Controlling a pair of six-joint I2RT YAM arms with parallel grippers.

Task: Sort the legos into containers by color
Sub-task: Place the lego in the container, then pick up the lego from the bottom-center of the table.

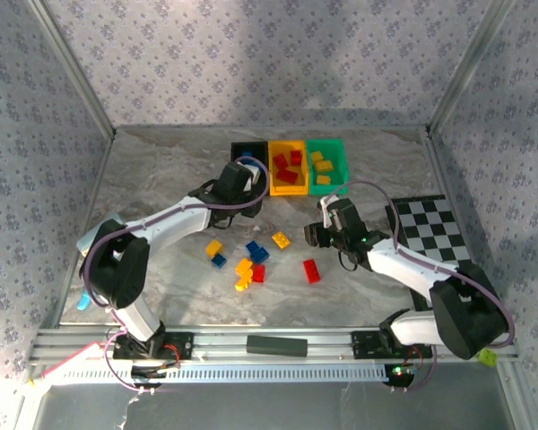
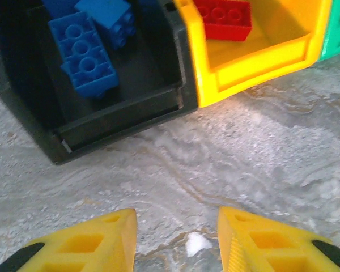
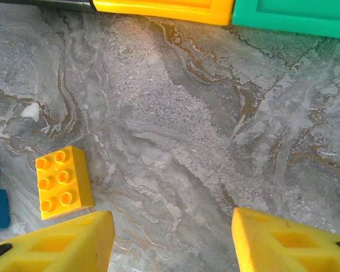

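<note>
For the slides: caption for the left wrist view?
Open left gripper faces the black bin of blue bricks; red brick in yellow bin.

Your table top looks like grey marbled stone or a laminate printed to resemble it, matt and faintly grainy. The black bin is smooth plastic with a dull sheen. The yellow-orange bin and green bin are smooth plastic too, but glossier. The blue bricks, red brick and yellow brick are hard moulded plastic, studded and shiny. On your left gripper the fingers are yellow plastic with fine ridged layers, less polished than the bins. The frame rails are bare ribbed metal. The patterned walls look matt; whether cloth or paper, you cannot tell.
</note>
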